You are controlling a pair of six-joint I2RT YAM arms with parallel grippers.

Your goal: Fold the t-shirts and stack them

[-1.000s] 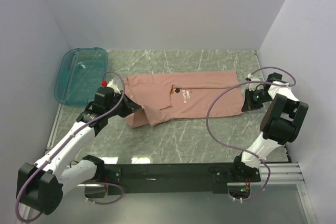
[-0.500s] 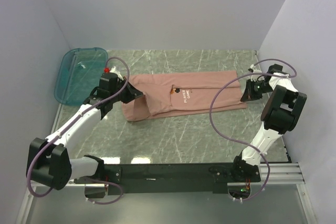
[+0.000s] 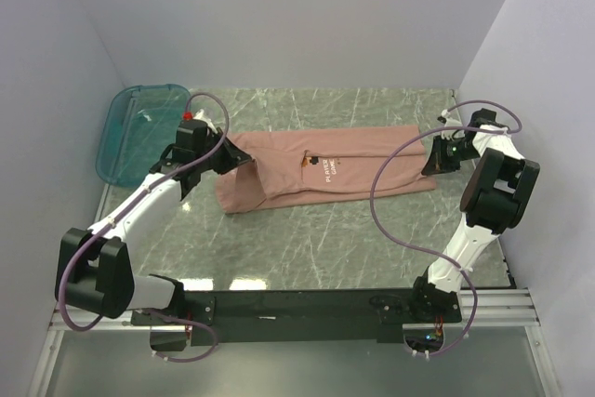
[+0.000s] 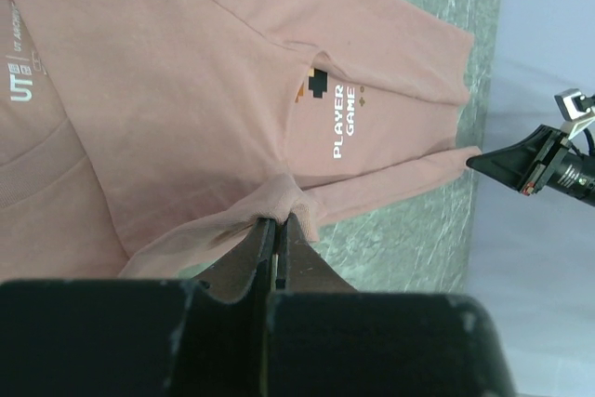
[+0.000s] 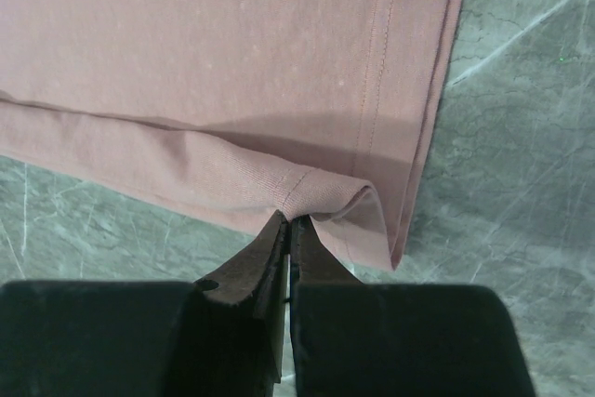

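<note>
A salmon-pink t-shirt (image 3: pixel 325 166) lies lengthwise across the marble table, its long near side folded over the body, white lettering showing. At the collar end, my left gripper (image 3: pixel 244 165) is shut on a pinch of its fabric (image 4: pixel 284 197), lifted a little off the table. The right gripper (image 3: pixel 429 165) is shut on the hem corner (image 5: pixel 321 194) at the opposite end. In the left wrist view the print (image 4: pixel 344 118) shows on the shirt and the right gripper (image 4: pixel 521 160) at its far end.
A teal translucent bin (image 3: pixel 142 132) lies at the back left, close behind the left arm. Grey walls close in the back and both sides. Bare marble (image 3: pixel 325 239) stretches between the shirt and the black rail at the arms' bases.
Both grippers have carried the shirt's near edge away from me over the body, so the fold has deepened. Both arms moved toward the back.
</note>
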